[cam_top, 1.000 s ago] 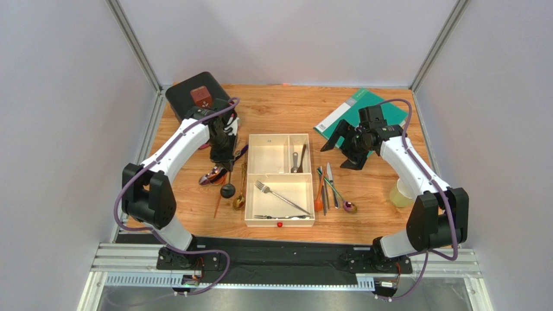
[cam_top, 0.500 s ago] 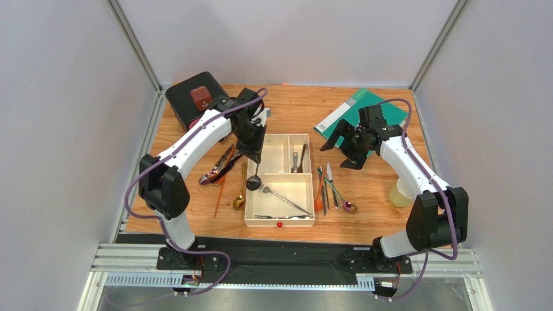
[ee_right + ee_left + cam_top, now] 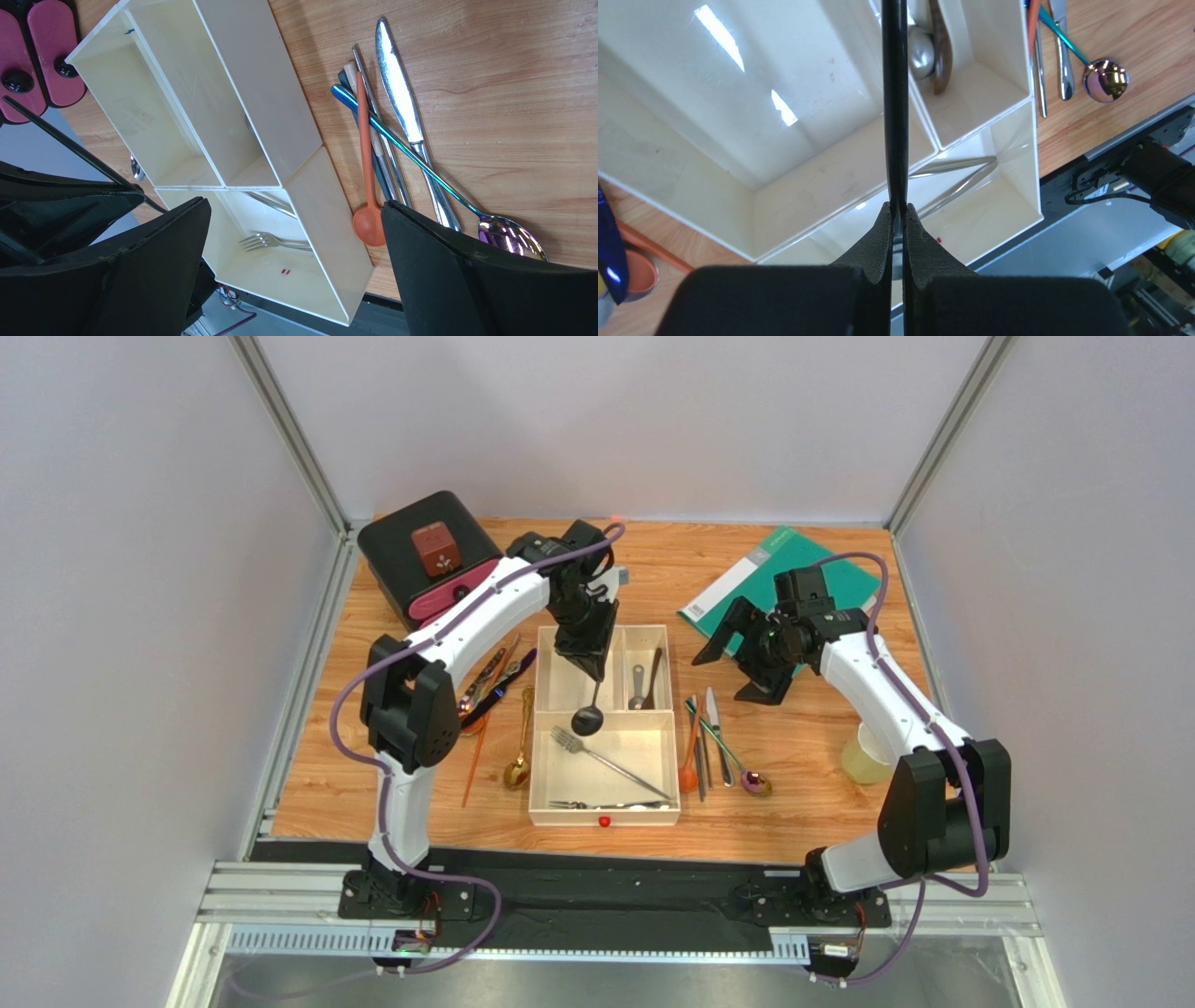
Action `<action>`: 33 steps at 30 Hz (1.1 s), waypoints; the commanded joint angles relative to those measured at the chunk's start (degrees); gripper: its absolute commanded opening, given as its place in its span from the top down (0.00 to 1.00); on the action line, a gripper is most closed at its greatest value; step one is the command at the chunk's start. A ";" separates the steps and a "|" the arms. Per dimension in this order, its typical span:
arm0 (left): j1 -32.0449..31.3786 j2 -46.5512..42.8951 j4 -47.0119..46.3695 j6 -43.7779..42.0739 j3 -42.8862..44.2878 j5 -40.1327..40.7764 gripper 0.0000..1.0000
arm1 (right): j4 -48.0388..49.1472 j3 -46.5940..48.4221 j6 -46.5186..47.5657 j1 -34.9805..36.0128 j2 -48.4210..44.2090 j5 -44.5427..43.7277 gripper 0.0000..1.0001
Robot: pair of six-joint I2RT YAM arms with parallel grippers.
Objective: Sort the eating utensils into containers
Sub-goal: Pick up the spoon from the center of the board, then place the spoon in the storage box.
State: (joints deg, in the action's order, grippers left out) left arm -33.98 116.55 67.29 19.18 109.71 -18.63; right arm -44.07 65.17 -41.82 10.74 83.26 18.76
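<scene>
We get bright, even light from above in the top view: the table [image 3: 821, 742] shows only faint, soft shadows and nothing is blown out. In the left wrist view two hard white glare patches sit on the floor of the tray [image 3: 720, 38], and the bowl of the purple spoon [image 3: 1106, 75] mirrors the light. The black spoon [image 3: 895, 105] is sharp there, while the left gripper's fingers [image 3: 882, 234], close to the lens, are dark and soft. In the right wrist view the right gripper's fingers [image 3: 477, 280] are black, blurred masses; the knife [image 3: 400, 77] gleams and the wood grain is crisp.
</scene>
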 commanded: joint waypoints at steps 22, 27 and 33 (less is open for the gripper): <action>-2.32 11.51 -2.24 -0.28 15.80 -4.57 1.00 | 0.57 0.57 -0.98 -0.46 0.93 1.27 0.00; -2.67 9.66 -0.93 -5.19 16.06 4.46 1.00 | 0.31 1.37 -0.89 -0.37 1.73 1.45 0.00; -2.67 8.70 2.24 -10.74 14.13 14.14 1.00 | 0.39 0.84 -0.89 -0.46 2.34 1.71 0.00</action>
State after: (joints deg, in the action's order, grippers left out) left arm -36.34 128.81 67.35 13.87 123.11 -12.19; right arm -44.01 65.17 -42.19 10.41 85.19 19.20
